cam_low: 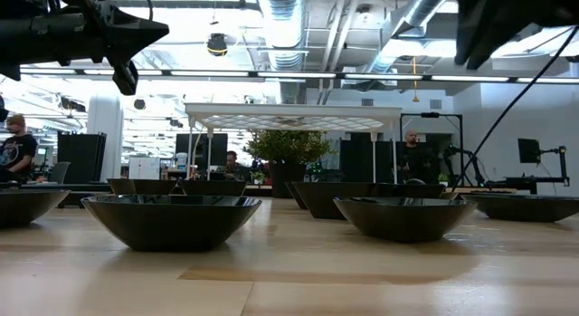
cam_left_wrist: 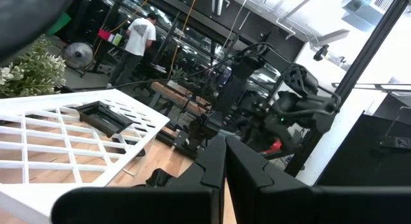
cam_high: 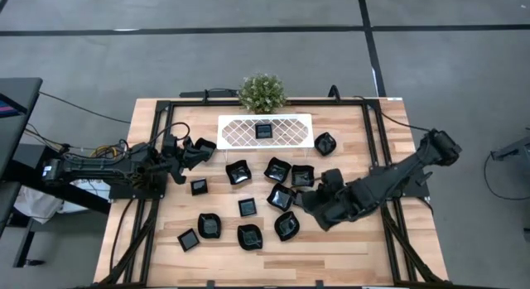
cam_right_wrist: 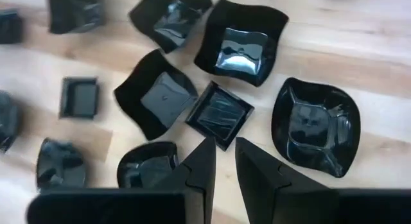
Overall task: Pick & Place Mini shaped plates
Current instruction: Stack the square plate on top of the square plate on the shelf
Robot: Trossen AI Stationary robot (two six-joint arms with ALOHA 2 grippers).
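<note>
Several glossy black mini plates lie scattered on the wooden table [cam_high: 348, 248], among them a wavy one [cam_high: 277, 169] and a small square one [cam_high: 199, 186]. One square plate [cam_high: 263, 131] sits on the white lattice tray [cam_high: 236, 132]. My left gripper [cam_high: 190, 151] is raised off the table beside the tray's left end, shut, with nothing at its fingertips. My right gripper [cam_right_wrist: 221, 153] hovers open with a narrow gap over the middle cluster, just above a small square plate [cam_right_wrist: 219, 115], touching nothing. My left gripper is empty, coming level from the table's left. Its fingers [cam_left_wrist: 212, 169] stand almost together, with only a thin slit between them. The gripper is lifted clear of the table.
A green potted plant [cam_high: 262, 92] stands behind the tray at the far edge. Black frame rails [cam_high: 374, 148] run along both sides of the table. Bare wood lies along the near edge. People [cam_low: 14, 148] show in the room beyond the table.
</note>
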